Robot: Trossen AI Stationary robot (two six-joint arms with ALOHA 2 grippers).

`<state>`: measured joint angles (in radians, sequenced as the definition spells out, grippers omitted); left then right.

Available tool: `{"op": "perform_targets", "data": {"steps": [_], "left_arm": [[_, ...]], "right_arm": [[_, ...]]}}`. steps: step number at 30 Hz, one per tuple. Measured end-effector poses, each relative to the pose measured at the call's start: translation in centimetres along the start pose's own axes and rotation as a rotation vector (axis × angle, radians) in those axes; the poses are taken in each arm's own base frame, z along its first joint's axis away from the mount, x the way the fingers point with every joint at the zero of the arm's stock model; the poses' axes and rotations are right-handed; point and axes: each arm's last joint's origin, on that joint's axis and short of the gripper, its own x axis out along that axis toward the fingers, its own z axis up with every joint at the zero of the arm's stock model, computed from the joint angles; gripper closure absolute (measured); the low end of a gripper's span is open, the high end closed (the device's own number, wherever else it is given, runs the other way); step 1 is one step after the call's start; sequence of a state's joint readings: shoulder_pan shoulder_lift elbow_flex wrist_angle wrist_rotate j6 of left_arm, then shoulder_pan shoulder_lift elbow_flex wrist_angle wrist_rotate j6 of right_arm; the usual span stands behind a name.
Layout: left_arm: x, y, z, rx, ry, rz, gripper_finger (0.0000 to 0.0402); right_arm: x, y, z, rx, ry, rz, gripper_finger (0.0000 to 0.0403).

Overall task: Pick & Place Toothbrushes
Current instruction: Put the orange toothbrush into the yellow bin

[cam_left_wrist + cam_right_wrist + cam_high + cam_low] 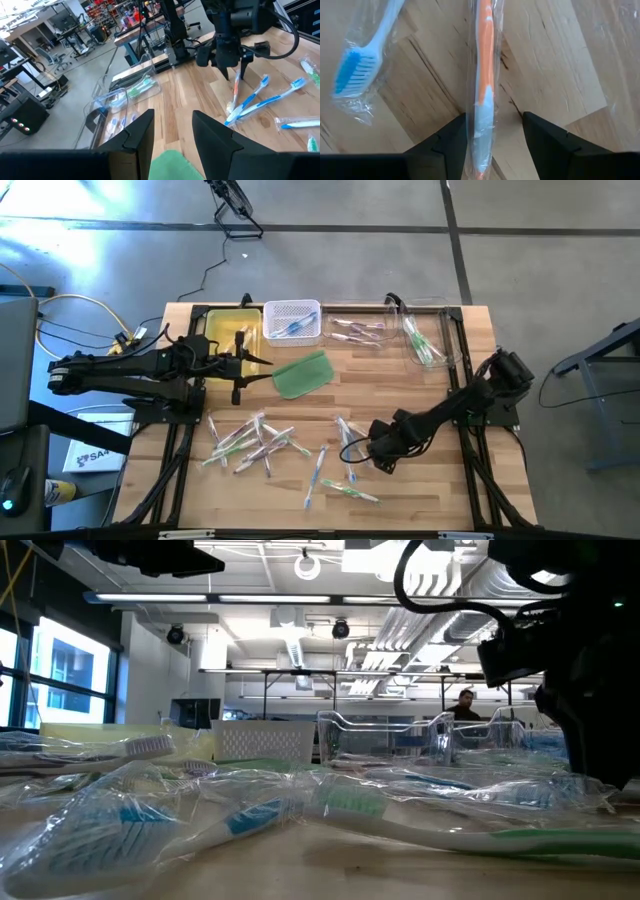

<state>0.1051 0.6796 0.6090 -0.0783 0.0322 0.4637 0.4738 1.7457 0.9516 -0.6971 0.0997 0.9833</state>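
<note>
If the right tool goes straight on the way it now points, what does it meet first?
Most likely the wrapped orange toothbrush, which lies on the table between the open fingers of the right tool; the fingers are already down at about its level.

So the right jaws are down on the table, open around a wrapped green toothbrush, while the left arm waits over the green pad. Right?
Not quite: the wrapped toothbrush between the right gripper's open jaws has an orange handle, not green, as the right wrist view shows. The rest holds: the left gripper waits by the green pad.
</note>
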Motion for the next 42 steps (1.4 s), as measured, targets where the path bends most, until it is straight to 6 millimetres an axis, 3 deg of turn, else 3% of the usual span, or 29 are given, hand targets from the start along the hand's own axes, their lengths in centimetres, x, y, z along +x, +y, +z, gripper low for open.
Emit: {"op": "perform_targets", "data": {"steps": [7,18,26,42], "left_arm": [[0.0,0.0,0.0,0.003,0.0,0.0,0.0273],[0.0,0.1,0.3,0.004,-0.031,0.013,0.0273],[-0.3,0.3,0.6,0.005,-0.057,0.026,0.0273],[-2.0,1.8,3.6,0.06,-0.143,0.094,0.0273]], "right_arm": [[0.6,0.1,0.0,0.013,0.01,-0.018,0.0237],[0.6,0.0,0.0,0.006,0.009,-0.024,0.0384],[-0.7,-0.3,0.0,0.004,-0.018,0.007,0.0387],[-8.1,-4.5,0.8,0.01,-0.277,0.004,0.0387]]}}
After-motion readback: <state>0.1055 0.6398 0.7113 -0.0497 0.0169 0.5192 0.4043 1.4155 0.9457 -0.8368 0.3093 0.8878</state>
